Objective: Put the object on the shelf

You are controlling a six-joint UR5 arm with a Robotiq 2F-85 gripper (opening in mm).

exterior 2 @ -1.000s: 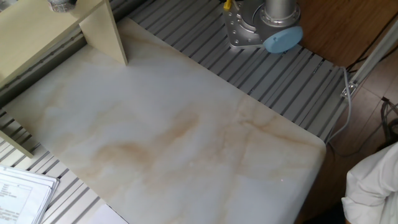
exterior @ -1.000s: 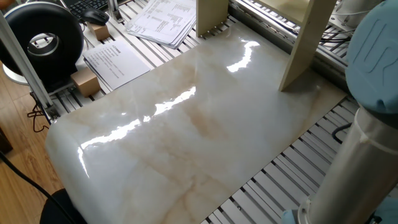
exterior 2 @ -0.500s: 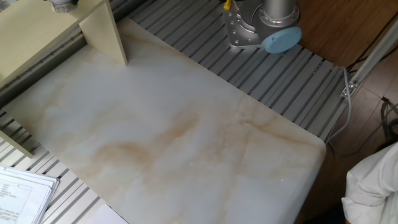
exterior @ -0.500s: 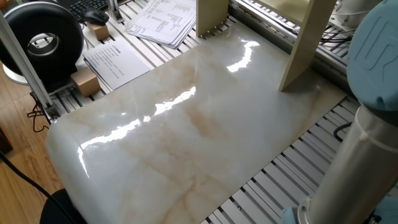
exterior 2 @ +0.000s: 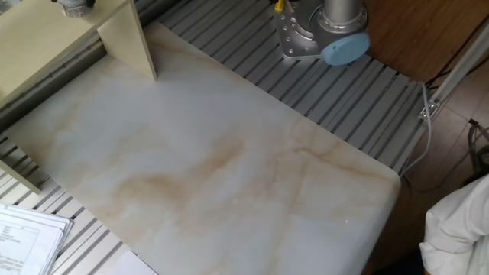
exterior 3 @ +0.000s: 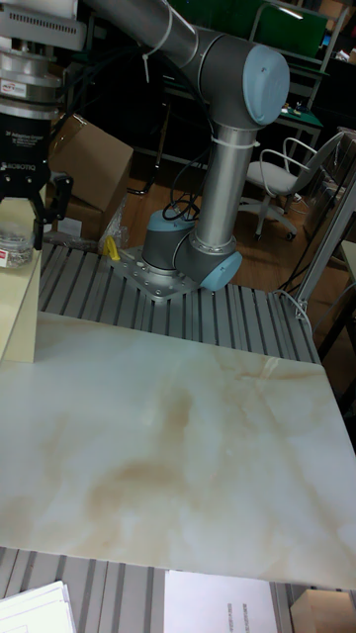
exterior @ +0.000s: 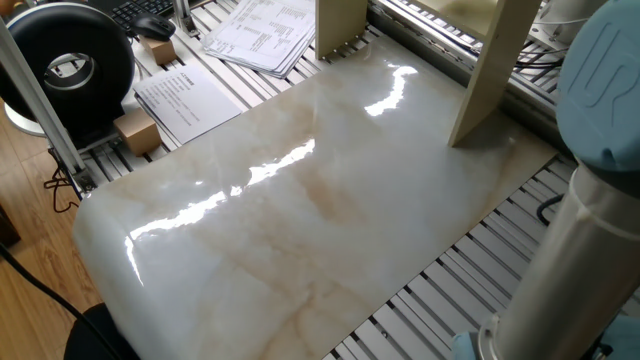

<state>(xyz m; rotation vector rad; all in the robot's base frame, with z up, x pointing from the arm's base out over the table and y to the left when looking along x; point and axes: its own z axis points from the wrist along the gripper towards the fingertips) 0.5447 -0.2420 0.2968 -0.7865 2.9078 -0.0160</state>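
Note:
The object point(exterior 3: 12, 249), a small clear jar with a pale label band, sits at the far left edge of the tall fixed view, between the black fingers of my gripper point(exterior 3: 20, 237). The jaws stand close on both of its sides, and it is level with the top of the cream shelf point(exterior 3: 20, 307). In the other fixed view, the object point(exterior 2: 74, 6) shows only as a grey-clear sliver at the top edge, over the shelf point(exterior 2: 46, 38) board. In one fixed view the shelf point(exterior: 490, 70) shows only its upright legs; object and gripper are out of frame.
A glossy marble slab point(exterior: 300, 210) covers the table, with slotted aluminium rails around it. Papers point(exterior: 255, 35) and a black round device point(exterior: 70, 65) lie on the far side. The robot base point(exterior 2: 321, 34) stands on the rails. A cardboard box point(exterior 3: 89, 163) and chair point(exterior 3: 272, 183) stand behind.
The arm has shifted slightly, and the jar sliver over the shelf top has moved a little to the left. Nothing else moved.

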